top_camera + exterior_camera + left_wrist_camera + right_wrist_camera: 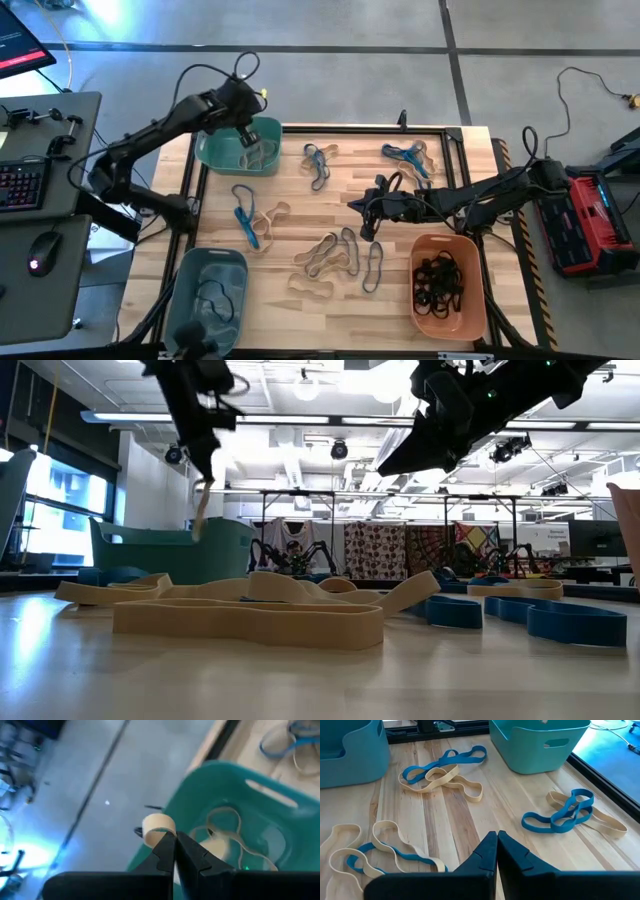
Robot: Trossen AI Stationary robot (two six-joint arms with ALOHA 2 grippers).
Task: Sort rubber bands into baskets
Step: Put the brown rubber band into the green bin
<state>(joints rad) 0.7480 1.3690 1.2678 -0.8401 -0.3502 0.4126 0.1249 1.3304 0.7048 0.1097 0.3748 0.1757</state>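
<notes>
left gripper (171, 842) pinches curled tan band (159, 826) over teal basket (200, 785).

Straight down over the bench (300, 310); level across it from the surface; wrist views close, both catching the teal basket (260, 795).

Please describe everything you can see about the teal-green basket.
The teal-green basket is a small rounded-rectangular tub, apparently plastic, with plain walls and a slot handle. It stands upright at the table's far left corner. Tan rubber bands lie inside. The left tool, shut on a tan band, hovers over its rim.
</notes>
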